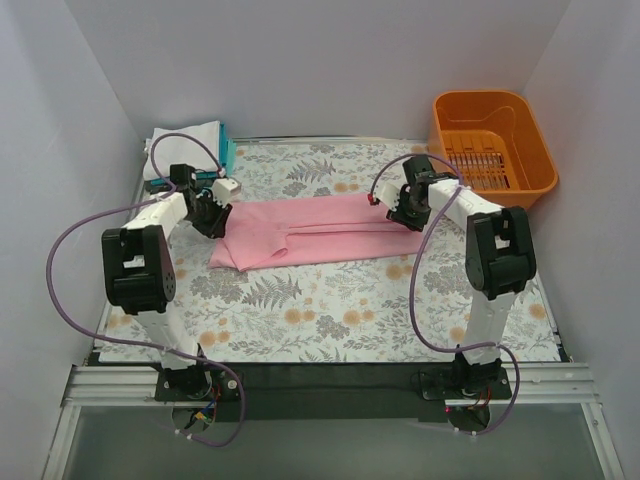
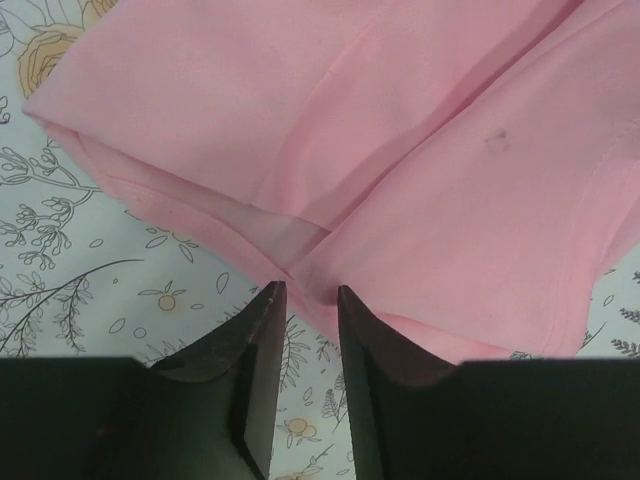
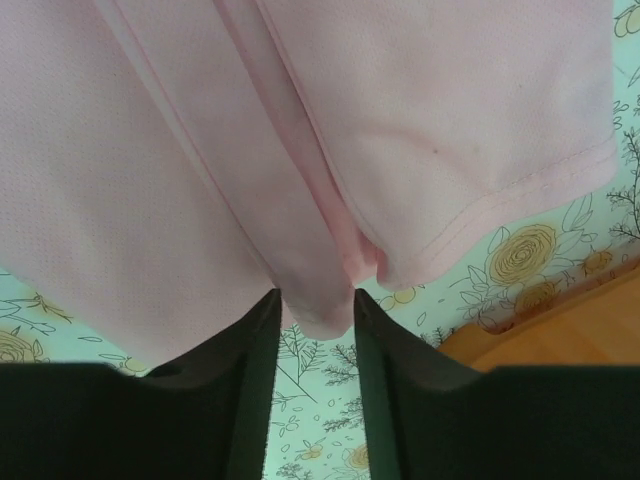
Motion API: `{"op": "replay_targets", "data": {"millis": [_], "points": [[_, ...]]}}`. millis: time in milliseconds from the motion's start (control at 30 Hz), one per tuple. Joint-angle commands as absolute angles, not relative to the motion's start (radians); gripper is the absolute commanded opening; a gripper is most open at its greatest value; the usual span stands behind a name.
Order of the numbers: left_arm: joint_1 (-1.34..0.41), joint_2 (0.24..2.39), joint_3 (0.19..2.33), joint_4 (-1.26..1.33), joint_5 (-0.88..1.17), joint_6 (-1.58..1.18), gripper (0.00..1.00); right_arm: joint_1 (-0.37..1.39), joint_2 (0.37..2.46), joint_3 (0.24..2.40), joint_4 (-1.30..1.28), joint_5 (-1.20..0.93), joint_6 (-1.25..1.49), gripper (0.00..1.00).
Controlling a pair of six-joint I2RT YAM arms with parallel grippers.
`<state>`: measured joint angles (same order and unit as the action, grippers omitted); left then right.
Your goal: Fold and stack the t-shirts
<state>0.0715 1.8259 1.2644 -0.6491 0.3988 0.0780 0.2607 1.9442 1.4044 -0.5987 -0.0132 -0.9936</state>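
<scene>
The light pink t-shirt [image 1: 310, 232] lies on the floral table cover as a long band folded lengthwise, running left to right. My left gripper [image 1: 213, 213] is at its left end, the jaws narrowed on the shirt's edge [image 2: 330, 190], which sits between the fingertips [image 2: 268, 310]. My right gripper [image 1: 405, 208] is at the right end, the jaws partly open around a fold of the shirt [image 3: 320, 290] near the hem. A white folded t-shirt [image 1: 185, 140] lies at the back left, and a teal one [image 1: 230, 152] shows along its right side.
An orange plastic basket [image 1: 490, 145] stands at the back right, and its edge shows in the right wrist view [image 3: 590, 335]. White walls close in the left, back and right. Purple cables loop off both arms.
</scene>
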Motion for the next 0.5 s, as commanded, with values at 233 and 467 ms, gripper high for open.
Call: {"op": "replay_targets", "data": {"millis": [233, 467], "points": [[0.003, 1.513, 1.137, -0.73, 0.54, -0.033, 0.49, 0.255, 1.753, 1.436, -0.649, -0.099, -0.773, 0.43], [-0.153, 1.48, 1.02, -0.661, 0.47, -0.058, 0.49, 0.253, 1.75, 1.388, -0.663, -0.153, -0.701, 0.4]]}}
